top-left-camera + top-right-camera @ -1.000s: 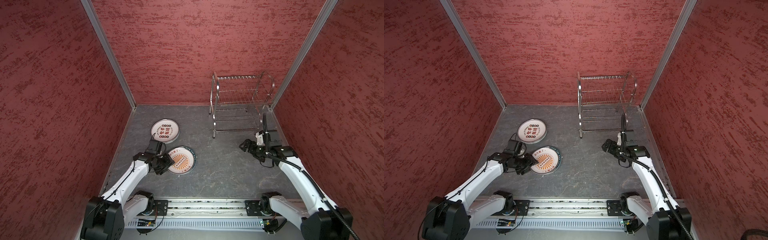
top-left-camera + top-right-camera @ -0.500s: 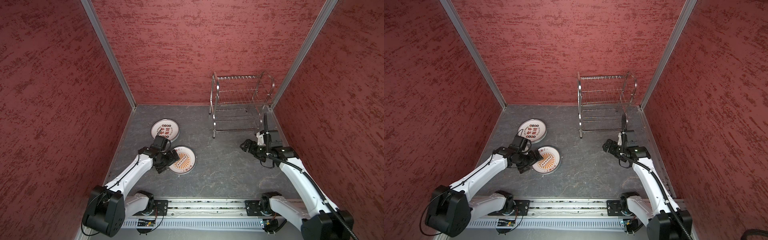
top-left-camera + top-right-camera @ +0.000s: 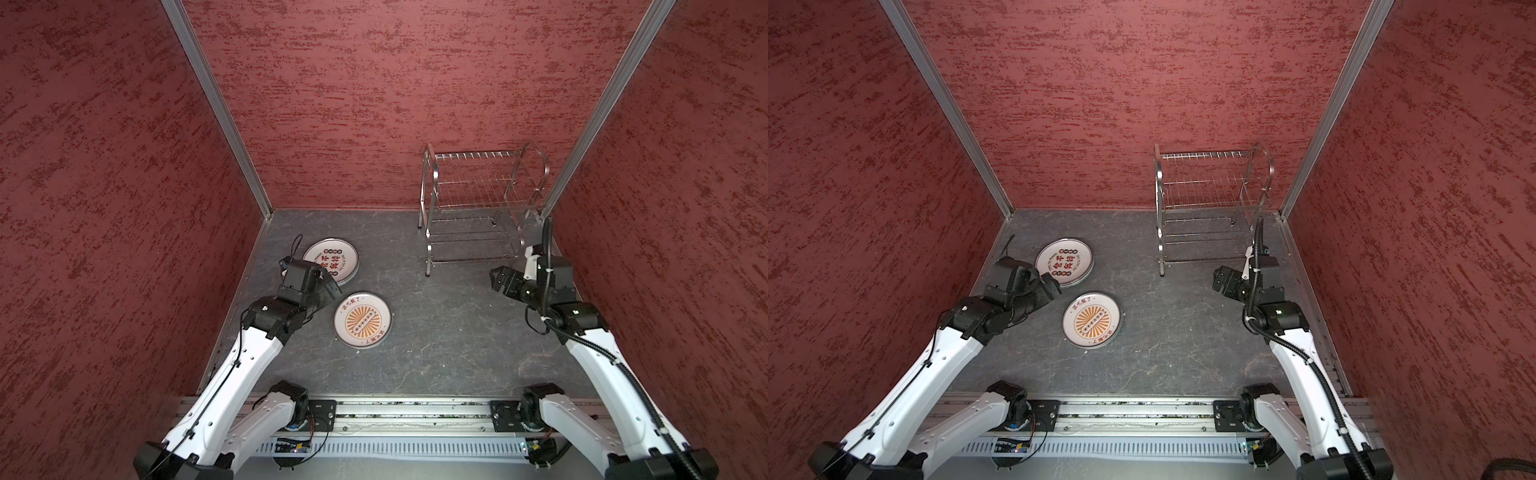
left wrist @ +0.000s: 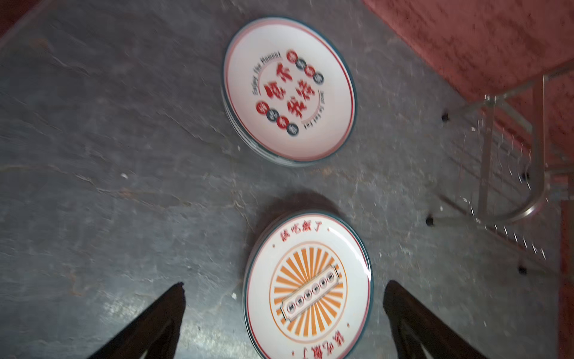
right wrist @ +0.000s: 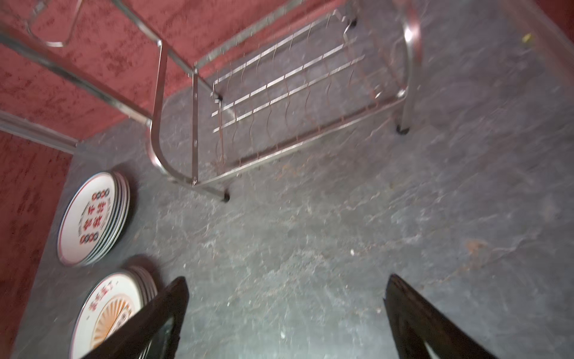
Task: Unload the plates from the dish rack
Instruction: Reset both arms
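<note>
Rack point(image 3: 482, 195) stands empty, far right; plates point(image 3: 1064, 262) lie in two stacks at left, sunburst stack point(image 3: 363, 320) nearer. Left gripper point(image 3: 327, 286) and right gripper point(image 3: 498, 280) gape wide, empty. Unloading seems complete; next, retreat clear of the stacks.

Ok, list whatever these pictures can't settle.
- Stack of white plates with red-black characters: near edge hidden behind the left gripper in a top view; plate count unclear, rims blurred.
- Stack of white orange-sunburst plates: cut off by the left wrist view's edge.
- Shiny steel wire dish rack: upper tier cut off in the right wrist view.
</note>
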